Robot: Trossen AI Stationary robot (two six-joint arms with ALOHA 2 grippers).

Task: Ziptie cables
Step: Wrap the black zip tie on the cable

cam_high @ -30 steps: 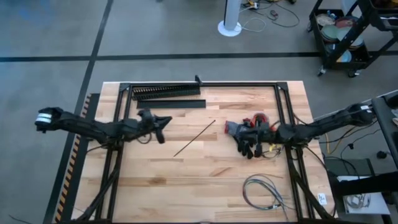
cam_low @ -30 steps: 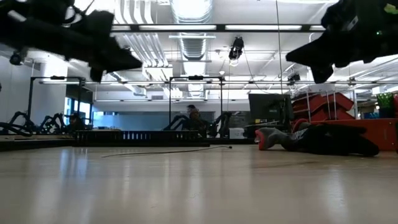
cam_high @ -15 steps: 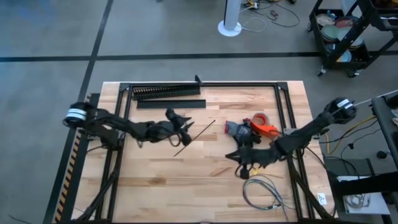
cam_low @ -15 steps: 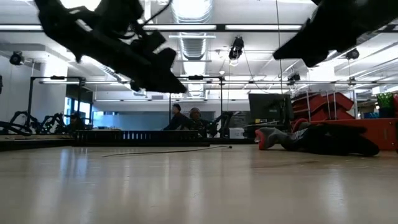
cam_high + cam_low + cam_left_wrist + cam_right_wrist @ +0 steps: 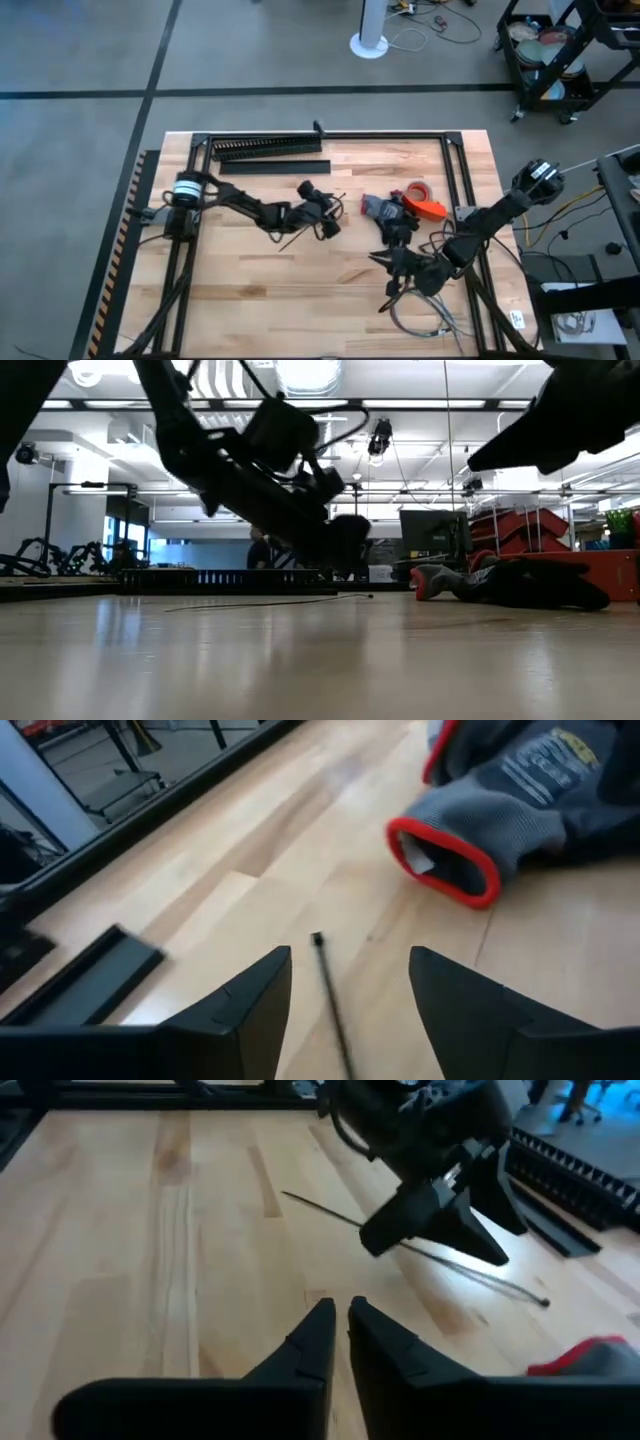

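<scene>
A ziptie (image 5: 312, 222), a thin dark straight strip, lies flat on the wooden table (image 5: 250, 300) near its middle. My left gripper (image 5: 348, 982) hovers open over the ziptie's far end (image 5: 317, 938), one finger on either side, not touching it. The cables (image 5: 425, 312), a loose loop of pale-grey wires, lie near the table's front right. My right gripper (image 5: 342, 1312) is shut with nothing in it, in the air just left of and beyond the cables. It faces the left gripper (image 5: 440, 1200) and the ziptie (image 5: 480, 1272).
A grey glove with a red cuff (image 5: 480, 830) lies just right of the ziptie, with a red tape roll (image 5: 420, 190) and an orange tool (image 5: 432, 209) beside it. A black comb-toothed duct (image 5: 268, 148) and a flat black strip (image 5: 275, 167) lie at the far edge.
My left gripper has swung from the table's left toward the right and come down over the ziptie's far end. My right gripper has left the glove area and moved toward the near edge, close to the cables. The ziptie and cables have not moved.
</scene>
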